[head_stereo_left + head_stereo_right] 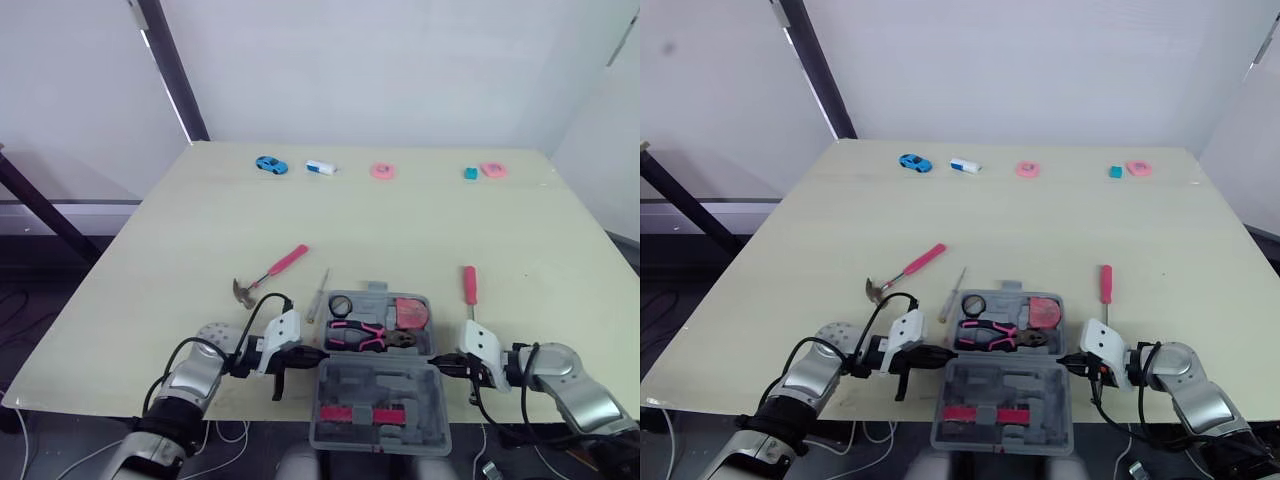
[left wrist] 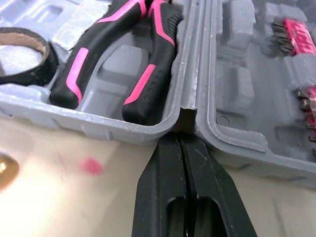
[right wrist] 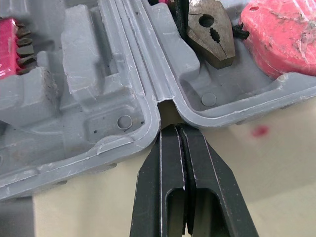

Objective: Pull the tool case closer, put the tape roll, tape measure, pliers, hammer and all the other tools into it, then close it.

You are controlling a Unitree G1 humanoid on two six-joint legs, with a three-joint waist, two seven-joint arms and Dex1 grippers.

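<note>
Matte cream table [image 1: 400,225]; moulded grey plastic tool case [image 1: 352,385] lies open.

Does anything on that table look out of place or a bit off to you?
Yes: the open tool case sits at the near edge of the table, and its near half seems to hang over it. The hammer, a slim screwdriver and a pink-handled screwdriver lie loose outside it.

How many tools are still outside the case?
3. The hammer and a thin screwdriver lie left of the tool case; a pink-handled screwdriver lies right of it. None appears hidden.
</note>
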